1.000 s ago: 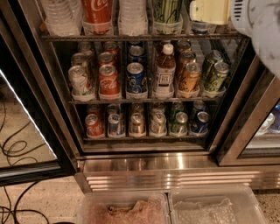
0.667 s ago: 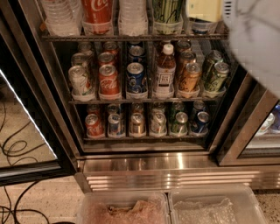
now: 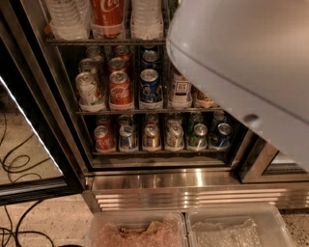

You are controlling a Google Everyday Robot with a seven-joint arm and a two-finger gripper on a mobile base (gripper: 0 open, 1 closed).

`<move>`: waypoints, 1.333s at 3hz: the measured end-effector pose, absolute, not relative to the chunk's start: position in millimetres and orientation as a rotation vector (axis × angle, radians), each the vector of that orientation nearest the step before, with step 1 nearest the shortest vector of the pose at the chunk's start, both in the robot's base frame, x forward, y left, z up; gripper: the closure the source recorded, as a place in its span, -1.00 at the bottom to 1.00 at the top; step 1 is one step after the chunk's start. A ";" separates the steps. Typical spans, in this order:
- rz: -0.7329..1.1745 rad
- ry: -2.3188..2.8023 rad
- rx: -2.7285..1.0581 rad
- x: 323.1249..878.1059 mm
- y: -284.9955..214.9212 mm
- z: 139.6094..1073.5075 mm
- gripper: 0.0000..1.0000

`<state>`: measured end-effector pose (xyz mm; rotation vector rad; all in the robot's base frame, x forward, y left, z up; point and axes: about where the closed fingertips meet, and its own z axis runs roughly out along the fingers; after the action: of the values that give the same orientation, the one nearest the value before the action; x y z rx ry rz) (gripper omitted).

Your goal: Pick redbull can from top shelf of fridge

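The fridge [image 3: 193,192] stands open in front of me, with a black frame, wire racks and a ribbed steel base. The highest rack in view [image 3: 106,42] carries clear bottles [image 3: 65,17] and a red Coca-Cola can [image 3: 107,14]. No redbull can shows on it; its right half is hidden. A large white arm link [image 3: 241,62] covers the upper right of the camera view. My gripper is out of view, beyond that link. Lower racks hold several cans, among them a red Coca-Cola can [image 3: 119,89] and a blue can [image 3: 150,86].
The open glass door [image 3: 24,144] stands at the left, with black cables [image 3: 14,161] on the floor behind it. Two clear plastic bins [image 3: 137,230] [image 3: 234,229] sit just below the fridge base. Another cooler's frame [image 3: 256,161] adjoins at the right.
The white arm link has swung from the top right corner down and left. It now hides the right part of the upper racks.
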<state>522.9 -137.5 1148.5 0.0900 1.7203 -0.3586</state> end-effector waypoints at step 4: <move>-0.457 1.855 0.211 560.3 -144.0 1129.5 -1.00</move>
<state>560.3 -144.0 1129.5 0.2105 1.8550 -0.4567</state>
